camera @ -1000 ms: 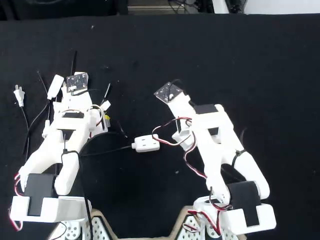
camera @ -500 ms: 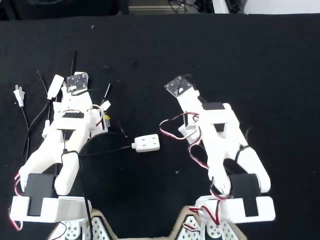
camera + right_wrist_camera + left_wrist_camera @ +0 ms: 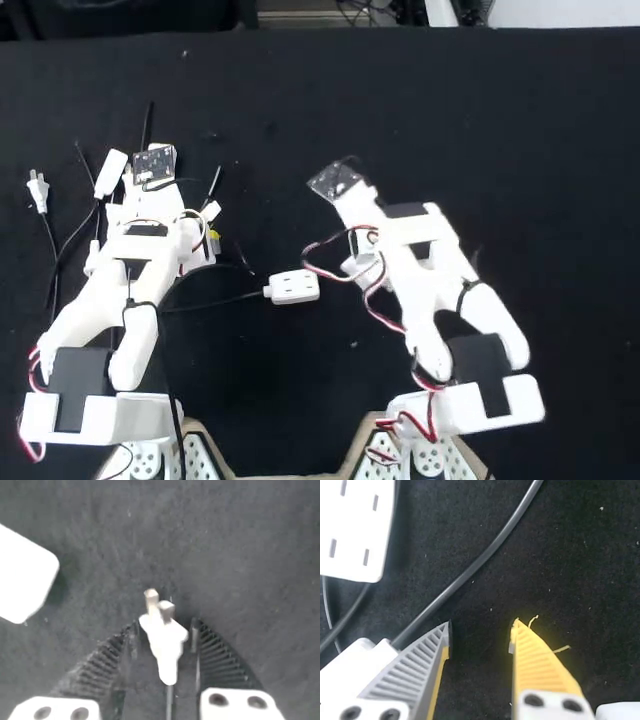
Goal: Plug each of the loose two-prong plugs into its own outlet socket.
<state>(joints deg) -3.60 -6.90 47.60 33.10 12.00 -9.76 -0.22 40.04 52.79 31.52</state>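
black cloth covers the table. the task looks barely begun, since no plug can be seen seated in any socket.

nearest, a small white extension socket, a smooth rounded plastic block, lies between the two arms with nothing plugged into it. just beyond it, the right gripper has its ribbed dark jaws open around a white two-prong plug. the plug's moulded body lies between them, not yet gripped, flat metal prongs pointing away and clear of the socket.

the left gripper hangs partly open over bare cloth, holding nothing; one jaw is grey, one yellow. near it are a glossy black cable and a white outlet block with empty slots. farther left, a second loose plug lies untouched.
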